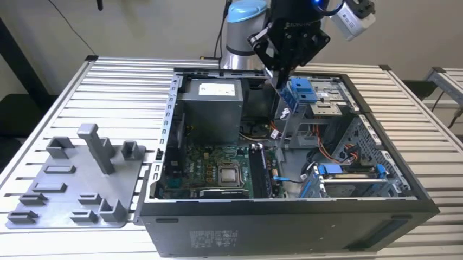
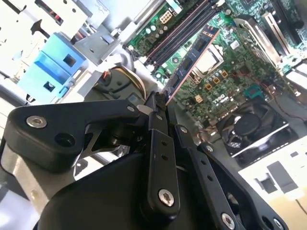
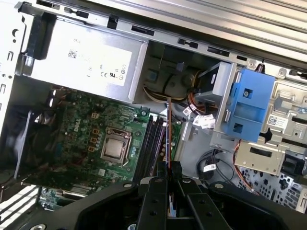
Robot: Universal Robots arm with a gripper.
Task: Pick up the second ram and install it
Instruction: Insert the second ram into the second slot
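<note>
My gripper hangs above the open computer case, shut on the second ram. The ram is a narrow dark board held on edge and pointing down toward the motherboard. In the second wrist view, the ram sticks out from between the black fingers, with its far end beside the memory slots. In the first wrist view, the ram is seen edge-on, lined up beside the dark slots and still clear above them.
A grey plastic holder tray with upright posts lies on the slatted table at the exterior view's left. Inside the case are a grey power supply, a blue drive bracket, cables and a drive cage.
</note>
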